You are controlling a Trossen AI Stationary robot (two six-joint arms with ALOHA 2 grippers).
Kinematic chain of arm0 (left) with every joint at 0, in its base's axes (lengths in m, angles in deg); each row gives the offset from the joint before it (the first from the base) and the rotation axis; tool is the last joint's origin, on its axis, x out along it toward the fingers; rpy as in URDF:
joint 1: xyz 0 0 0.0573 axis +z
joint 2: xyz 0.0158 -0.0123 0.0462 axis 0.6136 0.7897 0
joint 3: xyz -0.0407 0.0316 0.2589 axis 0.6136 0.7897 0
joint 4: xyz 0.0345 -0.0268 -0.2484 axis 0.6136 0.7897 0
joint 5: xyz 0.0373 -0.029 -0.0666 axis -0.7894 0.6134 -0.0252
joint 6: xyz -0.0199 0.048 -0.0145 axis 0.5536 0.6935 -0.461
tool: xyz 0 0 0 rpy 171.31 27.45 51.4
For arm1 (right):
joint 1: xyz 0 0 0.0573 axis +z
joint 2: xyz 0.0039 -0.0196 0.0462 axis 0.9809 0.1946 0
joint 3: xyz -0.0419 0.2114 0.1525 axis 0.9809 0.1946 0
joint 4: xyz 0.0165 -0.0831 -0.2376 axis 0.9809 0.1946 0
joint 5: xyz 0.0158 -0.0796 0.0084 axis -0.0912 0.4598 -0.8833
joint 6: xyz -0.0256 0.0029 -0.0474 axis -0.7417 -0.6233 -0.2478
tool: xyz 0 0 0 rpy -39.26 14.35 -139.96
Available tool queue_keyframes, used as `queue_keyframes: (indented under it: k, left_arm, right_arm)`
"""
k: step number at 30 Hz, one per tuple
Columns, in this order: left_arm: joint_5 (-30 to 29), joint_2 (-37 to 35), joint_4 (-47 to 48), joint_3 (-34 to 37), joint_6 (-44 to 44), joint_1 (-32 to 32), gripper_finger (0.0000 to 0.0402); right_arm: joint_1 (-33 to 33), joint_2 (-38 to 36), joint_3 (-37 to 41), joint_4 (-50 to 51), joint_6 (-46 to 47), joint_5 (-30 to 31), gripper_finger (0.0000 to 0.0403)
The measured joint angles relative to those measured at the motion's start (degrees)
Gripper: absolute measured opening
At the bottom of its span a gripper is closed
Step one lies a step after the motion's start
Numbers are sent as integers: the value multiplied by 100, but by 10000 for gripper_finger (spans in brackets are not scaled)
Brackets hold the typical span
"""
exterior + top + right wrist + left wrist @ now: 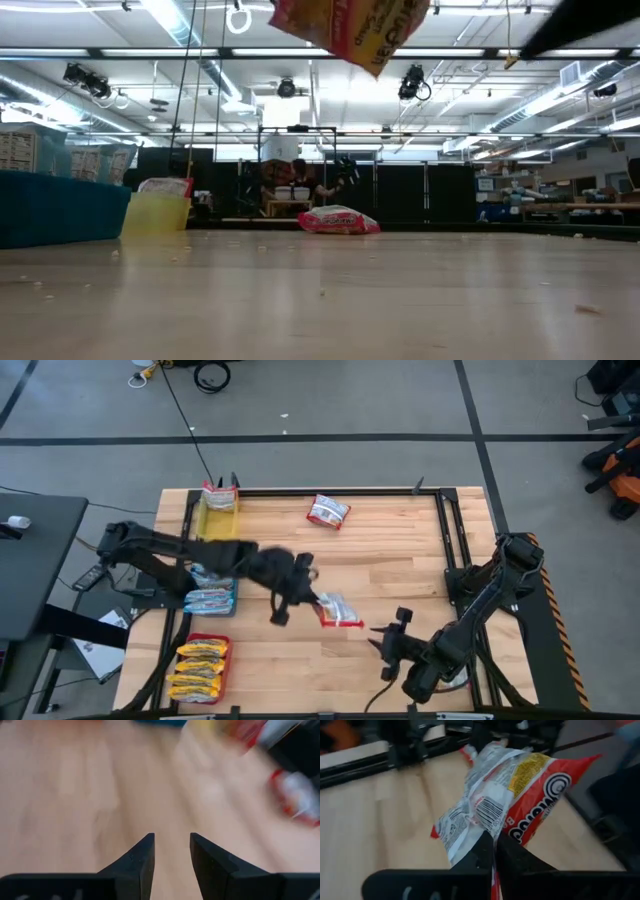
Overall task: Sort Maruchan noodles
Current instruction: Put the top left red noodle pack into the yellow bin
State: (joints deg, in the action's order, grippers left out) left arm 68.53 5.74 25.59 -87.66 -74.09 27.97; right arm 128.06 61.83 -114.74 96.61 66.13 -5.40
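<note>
Two dark, jointed arms with black, wedge-shaped jaws, tapering to blunt tips.

A wooden table (400,560) carries three trays along its left edge: yellow tray (217,523) far, blue tray (222,606) middle, red tray (222,643) near.

held noodle packet (520,800) red and white with black barcode and yellow patch, red-white packet (327,511) on light wood table (400,570), yellow-orange packets (200,668) in red tray (207,639), dark arms.
</note>
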Motion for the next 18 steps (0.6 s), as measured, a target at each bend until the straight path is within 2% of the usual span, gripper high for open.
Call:
queue_keyframes:
  k: [5, 9, 13, 18]
  left_arm:
    - [-1712, 250, -104, 307, -185, -860, 11]
    - [-2616, 675, -420, 746, -750, -1277, 11]
    - [-2881, 1355, -716, 955, -1024, -1608, 11]
    - [-2607, 2067, -856, 790, -1056, -1803, 11]
  right_arm:
    - [49, 0, 277, 30, 520, -1086, 139]
    - [52, -2, 451, 8, 758, -1373, 138]
    - [-10, -2, 509, -10, 727, -1418, 139]
    - [-223, -2, 505, -67, 575, -1288, 139]
